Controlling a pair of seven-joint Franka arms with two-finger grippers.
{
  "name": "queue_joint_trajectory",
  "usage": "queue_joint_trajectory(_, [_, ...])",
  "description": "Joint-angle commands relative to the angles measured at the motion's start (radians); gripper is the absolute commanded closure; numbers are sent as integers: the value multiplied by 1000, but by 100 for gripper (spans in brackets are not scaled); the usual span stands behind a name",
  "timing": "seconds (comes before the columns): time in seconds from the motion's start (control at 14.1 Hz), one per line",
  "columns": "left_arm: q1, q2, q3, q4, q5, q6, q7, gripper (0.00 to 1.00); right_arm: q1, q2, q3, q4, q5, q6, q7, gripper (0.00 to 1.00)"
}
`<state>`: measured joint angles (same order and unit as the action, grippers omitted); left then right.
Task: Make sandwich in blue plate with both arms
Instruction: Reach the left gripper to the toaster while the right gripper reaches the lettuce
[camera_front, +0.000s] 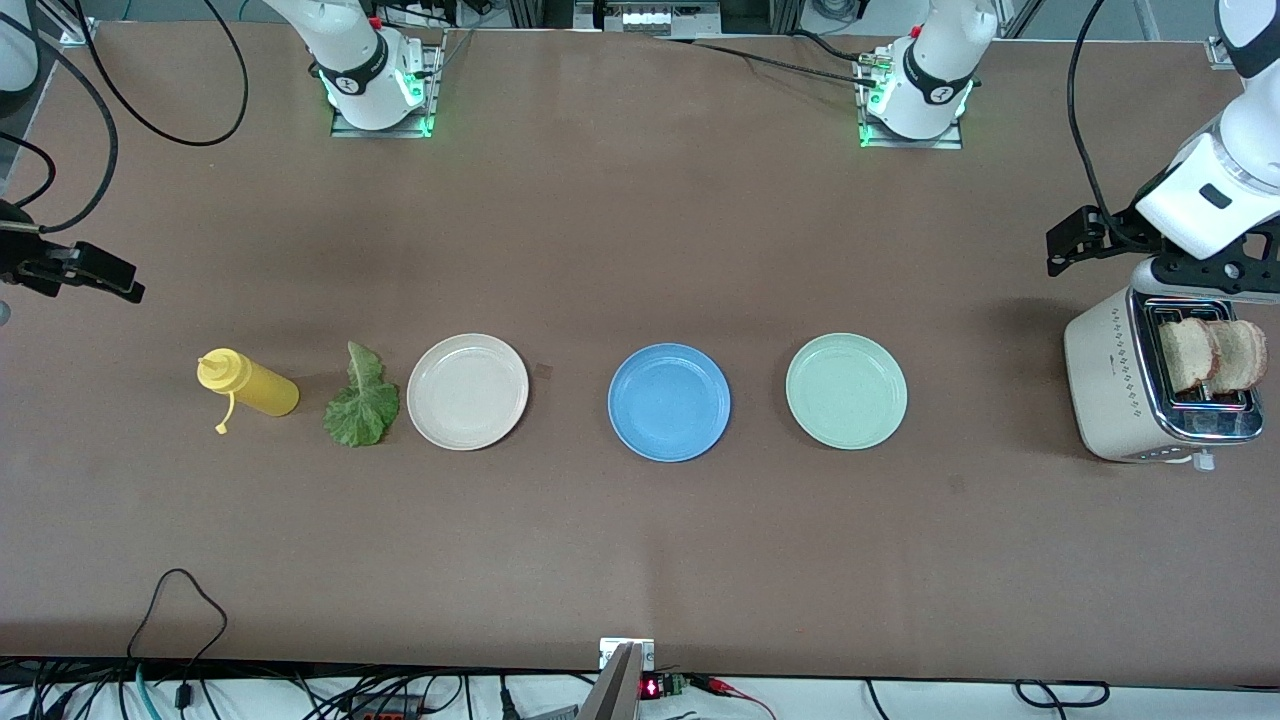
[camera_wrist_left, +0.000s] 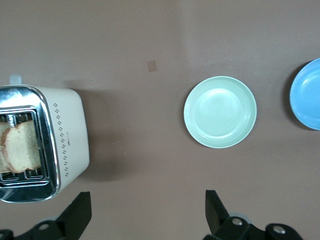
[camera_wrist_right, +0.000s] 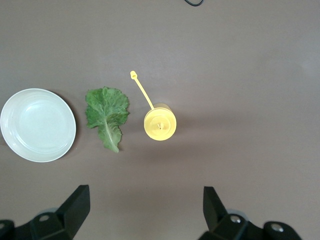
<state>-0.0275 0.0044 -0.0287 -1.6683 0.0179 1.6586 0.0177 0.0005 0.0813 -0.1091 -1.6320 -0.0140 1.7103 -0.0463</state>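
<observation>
**3 plates, 2 toast slices, 1 leaf, 1 bottle**

3 plates sit in a row: cream plate (camera_front: 467, 391), blue plate (camera_front: 669, 402), green plate (camera_front: 846, 391). The blue plate is bare. 1 lettuce leaf (camera_front: 361, 398) and 1 yellow bottle (camera_front: 247, 384) lie toward the right arm's end. 2 toast slices (camera_front: 1212, 354) stand in 1 toaster (camera_front: 1110, 385) at the left arm's end. The left gripper (camera_wrist_left: 148, 212) hangs wide open and empty over the table beside the toaster, well apart from the blue plate. The right gripper (camera_wrist_right: 146, 209) hangs wide open and empty over the table near the bottle.
</observation>
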Motion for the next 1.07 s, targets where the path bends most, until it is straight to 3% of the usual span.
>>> queue_joint_trajectory(0.0, [17, 3, 10, 16, -32, -22, 13, 0, -13, -49, 14, -54, 5, 0, -27, 0])
queue_joint_trajectory(0.28, [23, 32, 4, 42, -29, -34, 10, 0, -14, -52, 14, -62, 8, -3, -32, 0])
queue_joint_trajectory(0.43, [15, 49, 3, 47, -26, -153, 11, 0, -14, -51, 14, -60, 9, -5, -29, 0])
queue_joint_trajectory(0.64, [40, 114, 12, 120, -4, -212, 21, 0, -14, -46, 14, -55, 12, -3, -30, 0])
queue_joint_trajectory(0.85, [89, 124, 10, 107, 181, -197, 45, 0, -7, -34, 17, -55, 8, -1, -32, 0])
queue_joint_trajectory(0.99, [161, 163, 10, 88, 220, -146, 112, 0, -7, -23, 19, -54, 11, 2, -30, 0])
